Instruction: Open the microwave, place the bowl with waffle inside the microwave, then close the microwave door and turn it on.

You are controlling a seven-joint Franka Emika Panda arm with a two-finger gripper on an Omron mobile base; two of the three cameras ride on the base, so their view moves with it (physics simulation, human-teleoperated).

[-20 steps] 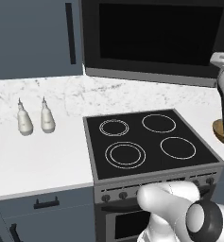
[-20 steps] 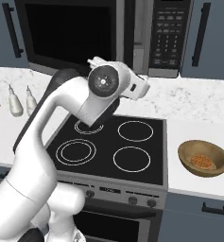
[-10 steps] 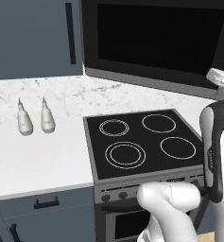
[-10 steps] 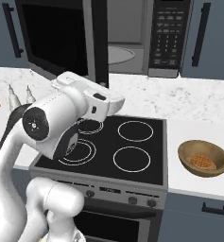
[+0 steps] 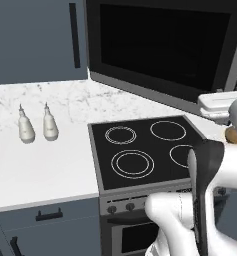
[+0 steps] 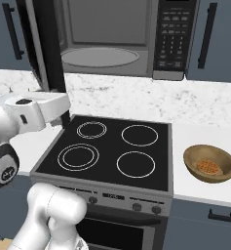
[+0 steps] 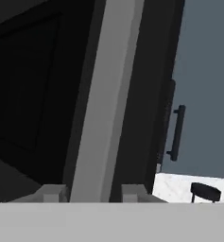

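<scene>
Microwave point(image 6: 136, 39): we see it open above the stovetop point(image 6: 109, 151), grey turntable showing.
Microwave door point(image 6: 48, 49): swung out leftward, its edge toward us.
Gripper point(image 7: 89, 193): our fingertips stand apart, either side of the door's grey edge strip.
Bowl point(image 6: 210, 163): on the counter point(image 6: 204, 136) right of the stovetop, waffle point(image 6: 208, 167) inside, well apart from our hand.

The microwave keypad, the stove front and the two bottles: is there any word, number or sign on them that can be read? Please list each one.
None can be read.
Keypad panel of the microwave: small pale marks in rows, too small and blurred to read.
Stove knobs: no legible marking.
Two bottles on the counter: plain, no label visible.
Bowl: no text.
</scene>
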